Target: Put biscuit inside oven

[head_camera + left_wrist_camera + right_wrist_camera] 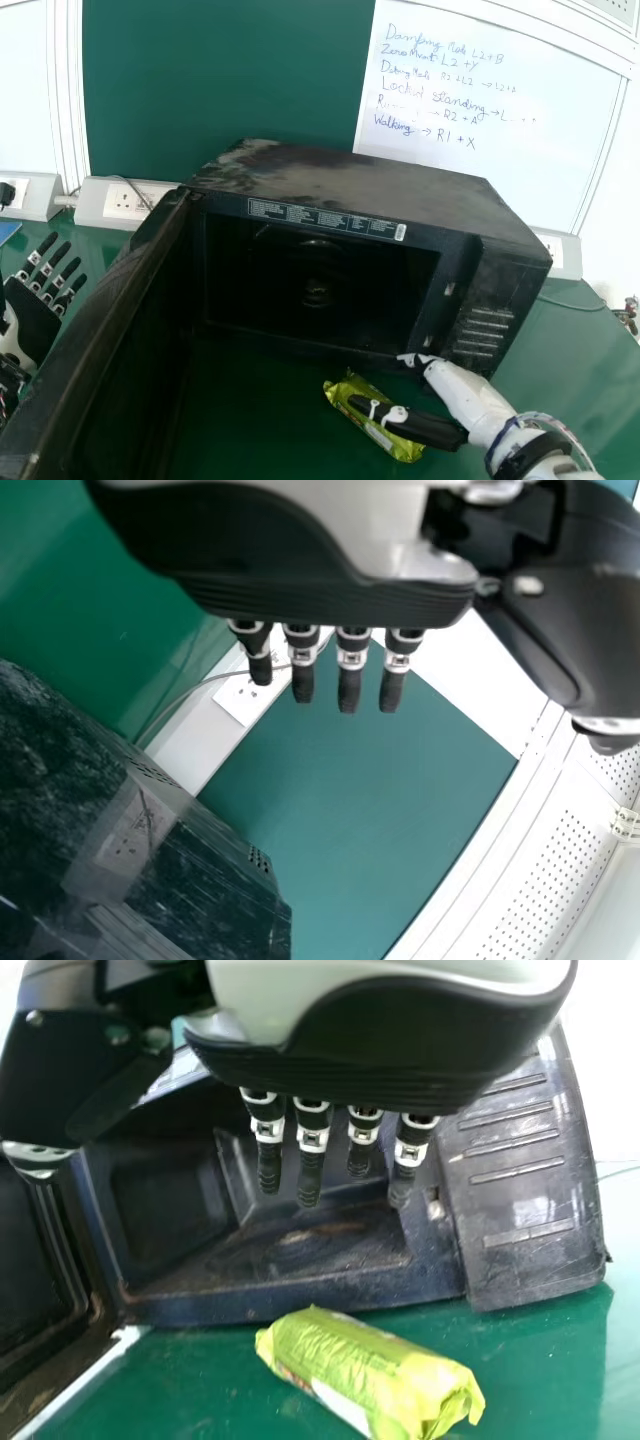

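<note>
My right hand [468, 393] is at the front right of the black oven [370, 190], its thumb passing over the green biscuit pack [385, 438] in the head view. That pack lies on the table before the oven's opening. From the right wrist, the hand [380, 1060] has straight fingers and holds nothing; the biscuit pack [365, 1375] lies apart from those fingers, near the oven [290, 1300]. At the far left, beyond the door, is my left hand [32, 318], fingers extended and empty; the left wrist view has this hand [330, 590] too.
The oven door [95, 345] stands wide open on the left, reaching toward me between the left hand and the biscuit pack. Behind the oven are a green board [220, 80], a written sheet [480, 110] and wall sockets [128, 203]. Green table surface [570, 370] extends to the right.
</note>
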Available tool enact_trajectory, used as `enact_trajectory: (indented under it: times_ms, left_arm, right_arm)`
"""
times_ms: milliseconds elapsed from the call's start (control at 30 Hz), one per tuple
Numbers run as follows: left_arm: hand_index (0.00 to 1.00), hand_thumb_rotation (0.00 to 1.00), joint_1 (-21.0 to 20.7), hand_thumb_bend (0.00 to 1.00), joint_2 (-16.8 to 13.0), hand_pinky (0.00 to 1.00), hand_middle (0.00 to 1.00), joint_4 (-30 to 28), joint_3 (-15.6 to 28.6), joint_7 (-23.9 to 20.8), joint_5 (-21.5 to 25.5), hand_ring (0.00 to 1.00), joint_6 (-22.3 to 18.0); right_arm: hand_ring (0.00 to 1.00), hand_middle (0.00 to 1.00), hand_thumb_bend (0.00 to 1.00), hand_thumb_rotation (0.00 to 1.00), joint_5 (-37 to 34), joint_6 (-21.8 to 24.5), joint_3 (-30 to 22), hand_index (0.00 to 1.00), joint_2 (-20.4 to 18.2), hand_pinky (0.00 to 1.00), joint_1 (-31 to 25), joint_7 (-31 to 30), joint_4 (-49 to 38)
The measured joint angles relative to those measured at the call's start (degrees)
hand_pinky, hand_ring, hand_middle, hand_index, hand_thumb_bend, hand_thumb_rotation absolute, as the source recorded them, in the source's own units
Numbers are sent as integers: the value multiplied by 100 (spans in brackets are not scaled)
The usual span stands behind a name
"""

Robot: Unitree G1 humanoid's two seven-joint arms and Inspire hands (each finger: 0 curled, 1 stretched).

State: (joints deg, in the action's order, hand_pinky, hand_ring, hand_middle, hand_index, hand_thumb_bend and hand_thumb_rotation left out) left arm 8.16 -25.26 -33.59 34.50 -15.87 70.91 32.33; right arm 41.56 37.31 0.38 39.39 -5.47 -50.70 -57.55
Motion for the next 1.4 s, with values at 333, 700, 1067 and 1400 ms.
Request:
enact_trajectory:
  times_ms: [333, 700, 1067, 1400]
  left_arm:
    - [97, 21, 2, 34, -2, 100, 99, -14, 21, -87, 12, 100, 0]
    - [97, 21, 2, 36, -25, 100, 100, -10, 27, -66, 17, 100, 0]
    - [98, 21, 2, 37, -40, 100, 100, 3, 40, 12, 22, 100, 0]
    - [96, 21, 2, 36, -52, 100, 99, 14, 46, 25, 23, 100, 0]
  right_arm:
    - [93, 91, 99, 25, 432, 14, 342, 91, 150, 90, 333, -371, 149]
    - [90, 88, 99, 25, 801, -422, 525, 90, 149, 82, 446, -389, 635]
    - [86, 85, 99, 21, 1207, -620, 775, 76, 142, 75, 599, -735, 1040]
    - [91, 91, 96, 20, 1746, -998, 993, 87, 95, 80, 616, -908, 1345]
